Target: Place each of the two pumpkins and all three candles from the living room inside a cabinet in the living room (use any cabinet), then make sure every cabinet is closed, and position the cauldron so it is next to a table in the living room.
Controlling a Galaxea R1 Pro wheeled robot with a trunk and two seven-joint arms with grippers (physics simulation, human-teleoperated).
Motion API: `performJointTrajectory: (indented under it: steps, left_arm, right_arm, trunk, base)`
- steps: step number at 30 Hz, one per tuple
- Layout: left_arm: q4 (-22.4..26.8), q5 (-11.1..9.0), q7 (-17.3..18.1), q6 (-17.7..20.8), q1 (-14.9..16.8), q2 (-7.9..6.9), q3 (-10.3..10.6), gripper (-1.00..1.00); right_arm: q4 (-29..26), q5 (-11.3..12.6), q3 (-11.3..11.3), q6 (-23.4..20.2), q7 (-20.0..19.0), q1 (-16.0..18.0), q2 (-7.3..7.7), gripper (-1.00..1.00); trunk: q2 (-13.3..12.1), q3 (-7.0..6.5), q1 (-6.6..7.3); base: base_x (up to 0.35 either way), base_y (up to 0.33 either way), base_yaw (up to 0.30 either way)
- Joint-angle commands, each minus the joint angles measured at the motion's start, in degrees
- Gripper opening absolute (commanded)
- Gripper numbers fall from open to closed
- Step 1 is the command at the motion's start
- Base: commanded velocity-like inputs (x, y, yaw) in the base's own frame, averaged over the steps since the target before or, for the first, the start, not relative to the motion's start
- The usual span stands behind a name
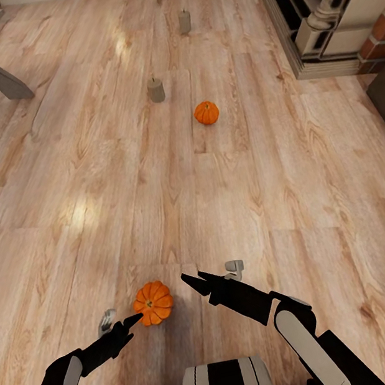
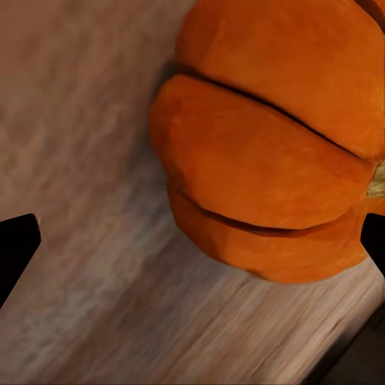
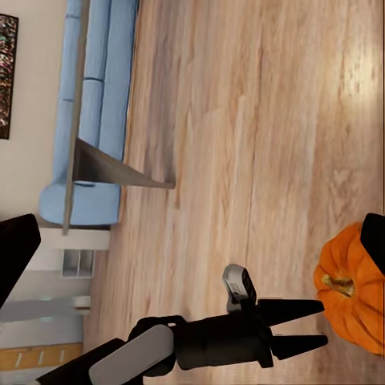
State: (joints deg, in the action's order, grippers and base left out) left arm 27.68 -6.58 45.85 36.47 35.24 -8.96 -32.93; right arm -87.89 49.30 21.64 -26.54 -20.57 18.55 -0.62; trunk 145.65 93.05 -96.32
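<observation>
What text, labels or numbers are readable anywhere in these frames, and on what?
None readable.
Near bright-orange ribbed pumpkin, far orange pumpkin, stubby beige-grey candles: no print.
Pale wooden plank floor: grain only.
Black left gripper and black right gripper: no markings visible.
Dark patterned wall picture: pattern, too blurred to tell any lettering.

No legible text, labels, brands, numbers or signs on anything in view.

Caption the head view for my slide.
Left gripper reaches the near pumpkin on the wood floor; another pumpkin and two candles wait beyond.
</observation>
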Motion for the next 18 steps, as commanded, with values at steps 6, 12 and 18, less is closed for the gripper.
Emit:
performJointTrajectory:
  steps: [6, 12, 18]
  left_arm:
    - [0.0, 0.0, 0.0, 0.0, 0.0, 0.03, 0.0, 1.00]
    - [0.0, 0.0, 0.0, 0.0, 0.0, 0.08, 0.0, 1.00]
    - [0.0, 0.0, 0.0, -0.1, 0.0, 0.09, 0.0, 1.00]
  right_arm:
    - [0.0, 0.0, 0.0, 0.0, 0.0, 0.0, -0.06, 1.00]
    - [0.0, 0.0, 0.1, 0.0, 0.0, 0.0, -0.13, 1.00]
    - [0.0, 0.0, 0.1, 0.0, 0.0, 0.0, -0.17, 1.00]
  trunk:
    - [0.1, 0.89, -0.10]
    - [0.1, 0.89, -0.10]
    - [0.1, 0.89, -0.10]
  base:
    - [0.000, 0.000, 0.000]
    - [0.003, -0.003, 0.000]
    - [0.020, -0.029, 0.000]
